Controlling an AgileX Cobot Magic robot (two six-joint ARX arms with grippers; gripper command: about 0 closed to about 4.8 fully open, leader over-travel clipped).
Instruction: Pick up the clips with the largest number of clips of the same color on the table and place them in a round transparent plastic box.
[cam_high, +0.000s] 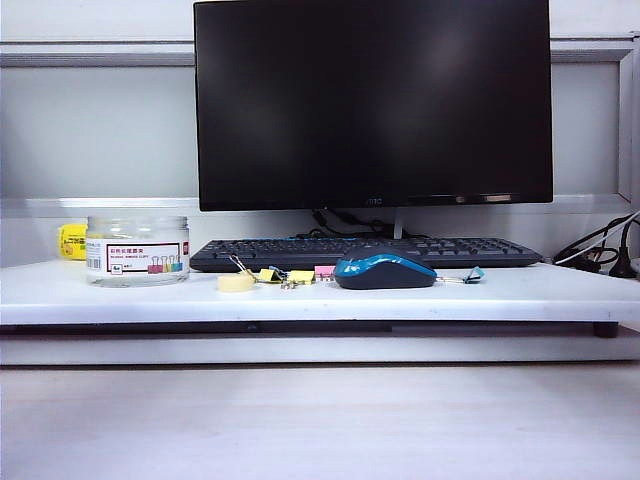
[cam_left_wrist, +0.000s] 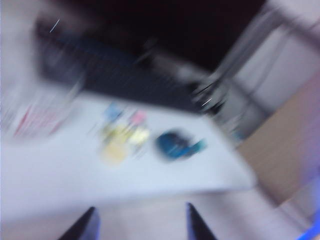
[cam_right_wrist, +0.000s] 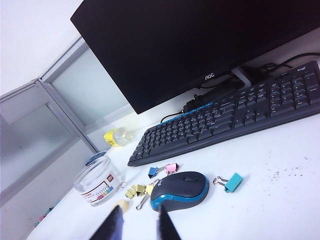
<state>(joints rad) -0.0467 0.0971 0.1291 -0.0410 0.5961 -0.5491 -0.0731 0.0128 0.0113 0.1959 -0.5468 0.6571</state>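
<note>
The yellow clips (cam_right_wrist: 136, 190) lie on the worktop (cam_high: 300, 295) between the jar (cam_high: 137, 250) and mouse (cam_high: 385, 271); both tools, left (cam_left_wrist: 141, 222) spread wide, right (cam_right_wrist: 138, 223) narrower and empty, hover well short of them

Yellow clips (cam_high: 285, 276) clustered, clear round box (cam_high: 137, 250) upright, apart

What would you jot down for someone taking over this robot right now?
Left gripper: open, empty, back from the table.
Right gripper: jaws apart, empty, also short of the table.
Yellow clips: clustered on the table between the tape roll and the mouse, none picked.
Round transparent plastic box: upright at the table's left end; no clips visible inside.
Done: nothing.
Left: move every yellow clip into the box.
</note>
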